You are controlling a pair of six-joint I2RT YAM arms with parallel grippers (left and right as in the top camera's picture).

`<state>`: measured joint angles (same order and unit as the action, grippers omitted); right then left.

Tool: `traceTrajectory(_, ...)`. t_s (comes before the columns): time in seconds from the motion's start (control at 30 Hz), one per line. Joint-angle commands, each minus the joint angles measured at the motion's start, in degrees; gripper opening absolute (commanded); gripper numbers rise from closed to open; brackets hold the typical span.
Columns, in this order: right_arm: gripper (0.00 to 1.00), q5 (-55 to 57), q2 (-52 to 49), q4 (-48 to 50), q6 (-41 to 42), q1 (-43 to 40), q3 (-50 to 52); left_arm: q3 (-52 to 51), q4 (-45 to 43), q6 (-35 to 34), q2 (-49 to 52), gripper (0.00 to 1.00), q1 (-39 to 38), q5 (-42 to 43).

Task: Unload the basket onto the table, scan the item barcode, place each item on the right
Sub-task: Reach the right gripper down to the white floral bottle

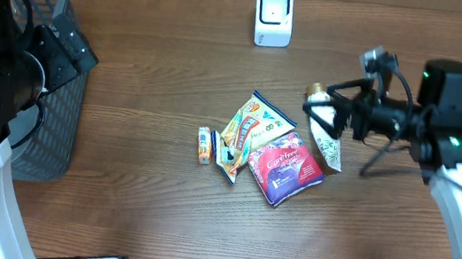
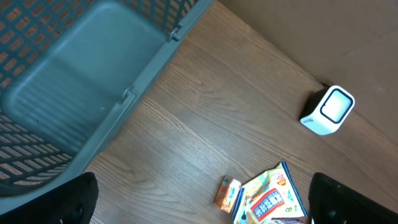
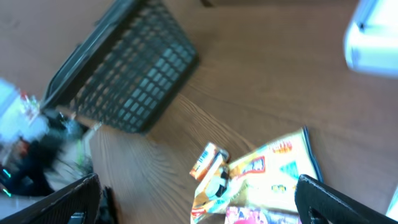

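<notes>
Several packaged items lie mid-table: a small orange box [image 1: 204, 145], a yellow snack bag [image 1: 249, 127], a red bag [image 1: 286, 165] and a white pouch [image 1: 330, 148] with a gold cap. The white scanner [image 1: 274, 16] stands at the far edge. My right gripper [image 1: 325, 111] hovers open high above the white pouch, holding nothing. Its blurred wrist view shows the orange box [image 3: 208, 160] and yellow bag [image 3: 267, 174] between its wide jaws [image 3: 205, 205]. My left gripper [image 1: 69, 53] is open over the basket's edge, far left of the items; its view [image 2: 202, 205] shows the orange box [image 2: 227, 193], the yellow bag [image 2: 270, 199] and the scanner [image 2: 328, 110].
A dark grey mesh basket [image 1: 48, 123] stands at the table's left side, its floor bare in the left wrist view [image 2: 68, 81]. Bare wood lies between the basket and the items and along the near edge.
</notes>
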<state>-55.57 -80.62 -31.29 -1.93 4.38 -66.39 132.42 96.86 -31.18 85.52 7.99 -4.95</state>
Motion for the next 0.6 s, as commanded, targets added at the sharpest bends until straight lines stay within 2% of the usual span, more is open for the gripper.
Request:
traceTrajectory(0.0,1.0,13.4,-1.8,-1.0,11.6,1.5,-2.1,0.4,-0.1,0.9,0.1,1.0,0.3,0.1)
traceTrajectory(0.1,1.0,28.7,-2.4,-3.9,16.9,3.3,-3.3,0.4,-0.1,0.9,0.1,1.0,0.3,0.1)
traceTrajectory(0.2,1.0,36.4,-3.4,-7.6,17.4,4.5,-5.7,0.4,-0.1,0.9,0.1,1.0,0.3,0.1)
traceTrajectory(0.27,1.0,42.8,-4.4,-9.5,21.7,5.0,-7.4,0.4,-0.1,0.9,0.1,1.0,0.3,0.1)
traceTrajectory(0.57,1.0,57.7,-10.5,-3.4,22.4,9.7,-7.6,0.4,-0.1,0.9,0.1,1.0,0.3,0.1)
